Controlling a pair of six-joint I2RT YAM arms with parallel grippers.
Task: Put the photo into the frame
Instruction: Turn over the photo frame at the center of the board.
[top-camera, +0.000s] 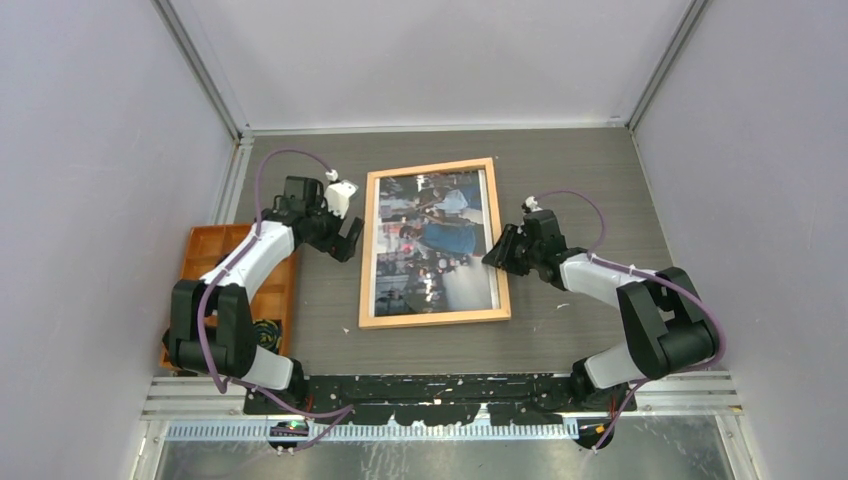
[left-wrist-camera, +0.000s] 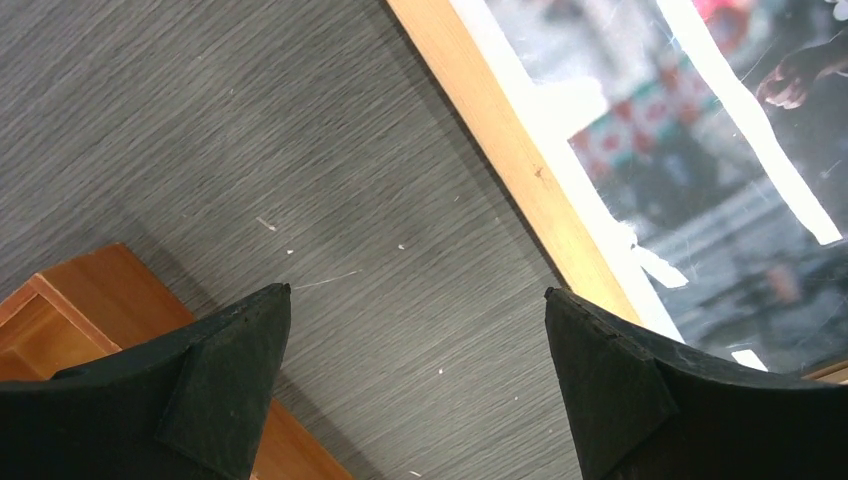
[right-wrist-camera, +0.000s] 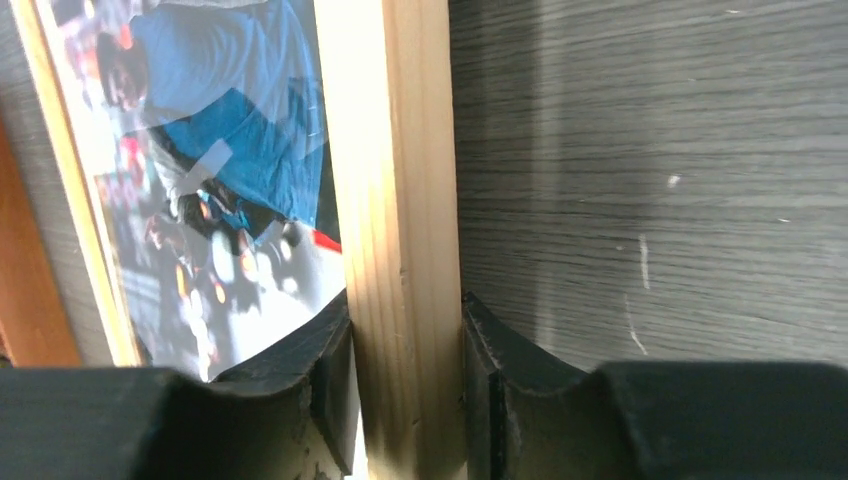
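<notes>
**Clerk:** Item one, far left: orange tray (top-camera: 208, 245), partly under the left arm; contents not legible. Item two: left claw (left-wrist-camera: 418, 300), fingers spread wide, holding nothing. It hangs over the bare surface (top-camera: 580, 180), just beside the left rail of the frame (left-wrist-camera: 520, 170).

**Checker:** Item three?

**Clerk:** The frame itself, flat on the surface at centre, slightly askew. Item four: the photo (top-camera: 432, 245), picture side up, lying inside all four rails, no corner seen overhanging.

**Checker:** And the right side?

**Clerk:** Item five: right claw (right-wrist-camera: 405, 325), opening around the frame's right rail, one finger inside over the photo's edge, one outside. The pads appear to touch the wood, though the close view is too cramped to be sure.

**Checker:** Status?

**Clerk:** Judged nearly complete: the print is seated; letting go is under way, and drawing clear is left to do. Not determinable: whether a clear sheet covers the print, and whether any backing lies beneath. The frame's near corners are cut off in both wrist views.
</notes>
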